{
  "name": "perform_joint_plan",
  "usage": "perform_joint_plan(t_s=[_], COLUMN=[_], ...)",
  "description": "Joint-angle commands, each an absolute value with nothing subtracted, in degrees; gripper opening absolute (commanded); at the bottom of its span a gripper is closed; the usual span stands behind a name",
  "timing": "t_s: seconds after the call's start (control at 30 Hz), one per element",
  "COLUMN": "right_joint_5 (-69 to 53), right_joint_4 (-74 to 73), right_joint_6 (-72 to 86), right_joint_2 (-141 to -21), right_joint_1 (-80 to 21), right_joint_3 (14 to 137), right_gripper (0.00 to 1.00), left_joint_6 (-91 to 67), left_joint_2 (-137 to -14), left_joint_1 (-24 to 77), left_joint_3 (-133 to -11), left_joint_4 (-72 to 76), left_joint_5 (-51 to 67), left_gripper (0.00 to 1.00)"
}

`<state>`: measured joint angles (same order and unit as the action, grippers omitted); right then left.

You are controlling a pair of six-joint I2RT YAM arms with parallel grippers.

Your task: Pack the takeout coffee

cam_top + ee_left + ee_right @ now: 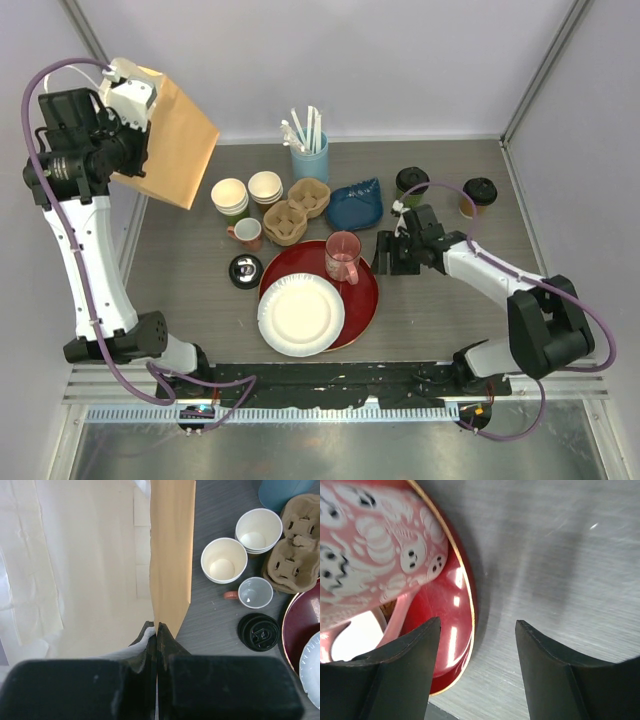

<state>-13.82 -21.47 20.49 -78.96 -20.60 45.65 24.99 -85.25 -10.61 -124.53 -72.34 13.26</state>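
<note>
Two takeout coffee cups with black lids stand at the back right: a green-sided one [411, 183] and a brown-sided one [479, 193]. My left gripper [140, 105] is raised at the far left, shut on the edge of a brown paper bag [178, 142]. In the left wrist view the jaws [157, 630] pinch the bag's edge [172, 555]. My right gripper [384, 254] is low over the table, in front of the green cup and apart from it. It is open [477, 630] with nothing between its fingers, beside the red plate's rim [462, 625] and the pink mug [380, 545].
The pink mug [342, 257] and a white paper plate [300, 315] sit on the red plate [368, 295]. Behind are lidless stacked cups [230, 195], a cardboard cup carrier [297, 210], a blue holder with straws [309, 158], a blue pouch [355, 205], a small mug [247, 233] and a loose black lid [246, 270].
</note>
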Motion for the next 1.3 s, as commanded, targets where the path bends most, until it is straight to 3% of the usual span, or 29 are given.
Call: perform_joint_plan(t_s=[0.0, 0.13, 0.3, 0.63, 0.9, 1.27], right_joint_5=[-16.5, -17.4, -19.4, -14.3, -6.6, -0.6], right_joint_4=[-19.6, -17.8, -15.2, -14.7, -17.0, -4.1], right_joint_6=[19.6, 20.4, 22.1, 32.2, 37.4, 48.2], right_joint_2=[-80.9, -82.8, -84.9, -84.1, -87.0, -91.1], right_joint_1=[-22.7, -22.8, -25.7, -32.0, -41.1, -44.7], right_joint_3=[42.9, 41.7, 40.7, 40.0, 46.0, 48.7], right_gripper=[0.65, 0.49, 0.40, 0.09, 0.02, 0.01], left_joint_6=[23.4, 23.6, 23.6, 23.2, 23.3, 23.8], left_joint_2=[-82.5, -81.7, -81.6, -82.3, -83.1, -84.0], left_joint_1=[-10.5, -10.4, -10.5, -10.4, -10.5, -10.5], left_joint_3=[-125.5, -125.2, -125.3, -125.7, -126.7, -127.4], left_joint_4=[-68.3, -68.7, -68.7, -68.6, -68.6, -68.9], left_joint_5=[14.8, 15.0, 15.1, 15.1, 15.5, 16.5], left_gripper=[0.00, 0.00, 0.00, 0.00, 0.00, 0.00])
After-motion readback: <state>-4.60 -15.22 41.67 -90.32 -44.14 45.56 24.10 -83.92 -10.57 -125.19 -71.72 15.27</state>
